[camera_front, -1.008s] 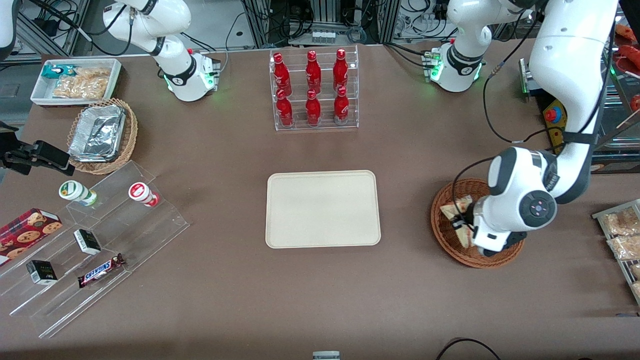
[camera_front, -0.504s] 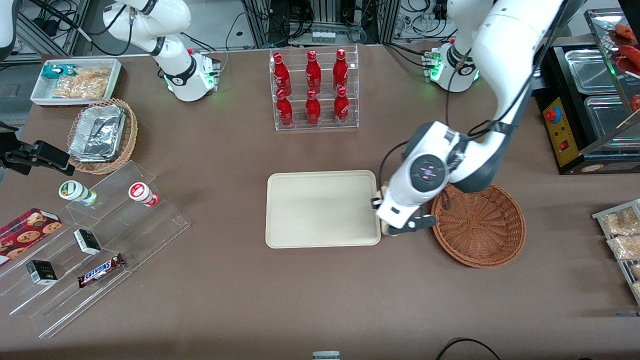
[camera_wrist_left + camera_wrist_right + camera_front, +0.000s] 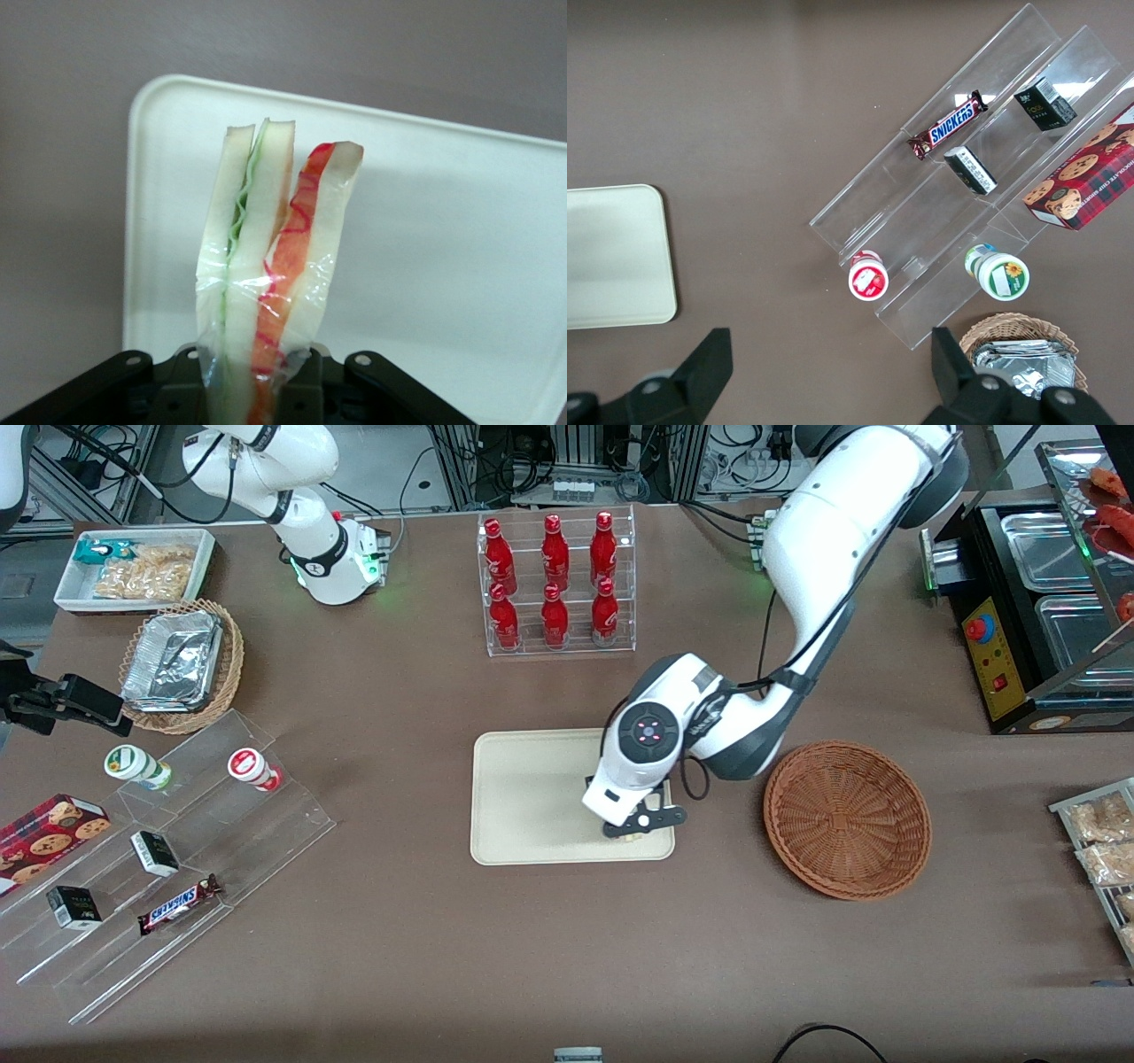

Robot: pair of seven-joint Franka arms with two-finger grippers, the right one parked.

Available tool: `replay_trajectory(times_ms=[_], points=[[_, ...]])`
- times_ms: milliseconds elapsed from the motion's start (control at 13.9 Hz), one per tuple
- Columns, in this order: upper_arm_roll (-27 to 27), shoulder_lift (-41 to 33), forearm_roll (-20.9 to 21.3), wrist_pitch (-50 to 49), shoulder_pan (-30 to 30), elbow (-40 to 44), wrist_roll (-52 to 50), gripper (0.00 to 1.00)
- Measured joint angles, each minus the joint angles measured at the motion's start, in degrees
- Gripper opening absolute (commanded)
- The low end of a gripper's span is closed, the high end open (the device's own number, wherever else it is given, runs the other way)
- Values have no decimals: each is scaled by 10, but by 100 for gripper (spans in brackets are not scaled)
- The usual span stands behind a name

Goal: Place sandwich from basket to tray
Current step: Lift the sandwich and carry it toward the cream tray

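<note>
Over the tray (image 3: 532, 797) near its basket-side edge, end effector (image 3: 631, 831) gripping the sandwich (image 3: 266, 292), basket (image 3: 846, 819) alongside

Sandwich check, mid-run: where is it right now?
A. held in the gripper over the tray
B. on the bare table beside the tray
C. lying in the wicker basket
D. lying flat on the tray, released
A: the gripper holds the sandwich over the tray; the basket is empty.
</note>
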Motion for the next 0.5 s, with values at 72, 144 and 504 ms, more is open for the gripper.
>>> replay_trajectory(times_ms=[72,144,504], points=[[0,13,7,0,-15,13,-15,16],[0,25,16,0,-28,25,-31,17],[1,69,27,0,-49,65,-48,25]])
